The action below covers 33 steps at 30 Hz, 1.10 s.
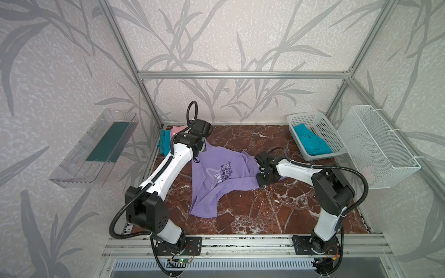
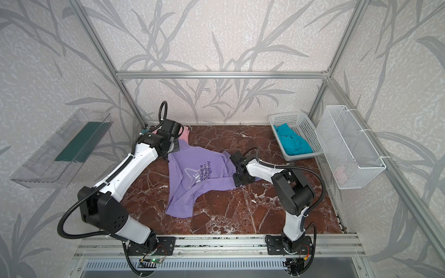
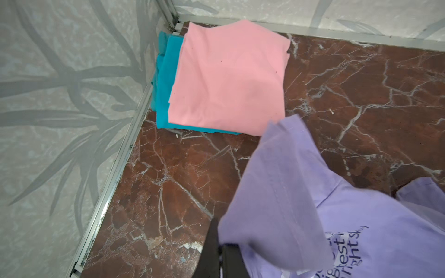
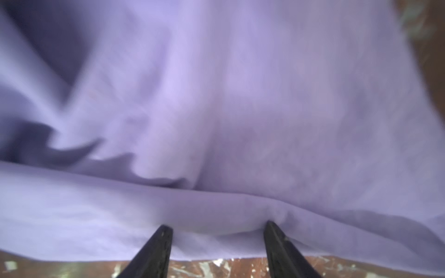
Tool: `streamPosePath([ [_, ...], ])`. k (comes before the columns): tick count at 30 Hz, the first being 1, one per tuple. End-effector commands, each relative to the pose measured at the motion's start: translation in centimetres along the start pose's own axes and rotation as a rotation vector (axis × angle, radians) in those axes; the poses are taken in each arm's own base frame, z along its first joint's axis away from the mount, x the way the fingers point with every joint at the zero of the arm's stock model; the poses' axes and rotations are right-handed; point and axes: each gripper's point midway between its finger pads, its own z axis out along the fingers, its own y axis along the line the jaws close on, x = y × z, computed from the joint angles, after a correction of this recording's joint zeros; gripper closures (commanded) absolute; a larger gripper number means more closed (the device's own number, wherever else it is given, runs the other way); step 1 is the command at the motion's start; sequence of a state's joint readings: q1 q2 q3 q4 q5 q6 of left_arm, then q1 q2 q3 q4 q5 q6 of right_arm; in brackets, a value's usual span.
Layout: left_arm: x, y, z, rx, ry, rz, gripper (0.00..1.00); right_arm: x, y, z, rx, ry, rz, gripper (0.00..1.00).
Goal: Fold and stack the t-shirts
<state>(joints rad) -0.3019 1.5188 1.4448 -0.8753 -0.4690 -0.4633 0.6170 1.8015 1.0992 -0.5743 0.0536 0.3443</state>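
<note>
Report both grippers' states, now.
Left gripper: closed, pinching the soft lavender cotton t-shirt.
Right gripper: open, at that t-shirt's edge, holding nothing.

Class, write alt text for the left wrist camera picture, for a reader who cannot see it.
The left gripper is shut on an edge of the lavender t-shirt, holding the cloth raised above the brown marble table. Beyond it, in the table's corner, a folded pink t-shirt lies on top of a folded teal t-shirt.
</note>
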Motion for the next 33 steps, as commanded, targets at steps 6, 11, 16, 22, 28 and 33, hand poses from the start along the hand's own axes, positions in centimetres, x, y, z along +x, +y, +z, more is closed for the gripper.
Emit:
streamPosePath([
  [6,-0.1,3.9,-0.7,-0.043,-0.026,-0.089,1.0,7.9,1.6,-1.3,-0.013,0.085,0.025,0.37],
  [11,-0.2,3.0,-0.8,0.017,-0.022,-0.102,1.0,6.2,3.0,-3.6,-0.013,-0.009,-0.012,0.38],
  [16,0.2,2.3,-0.6,0.051,-0.006,-0.093,1.0,-2.8,6.3,-8.6,-0.057,-0.272,-0.158,0.52],
  [22,0.7,2.2,-0.7,0.066,0.002,-0.09,1.0,-10.5,10.8,-10.4,-0.128,-0.446,-0.317,0.49],
  [28,0.6,2.1,-0.8,0.074,0.003,-0.088,1.0,-13.6,12.5,-7.2,-0.146,-0.389,-0.405,0.48],
  [33,0.6,1.8,-0.7,0.081,0.009,-0.084,1.0,-16.2,11.5,-4.2,-0.116,-0.369,-0.371,0.41],
])
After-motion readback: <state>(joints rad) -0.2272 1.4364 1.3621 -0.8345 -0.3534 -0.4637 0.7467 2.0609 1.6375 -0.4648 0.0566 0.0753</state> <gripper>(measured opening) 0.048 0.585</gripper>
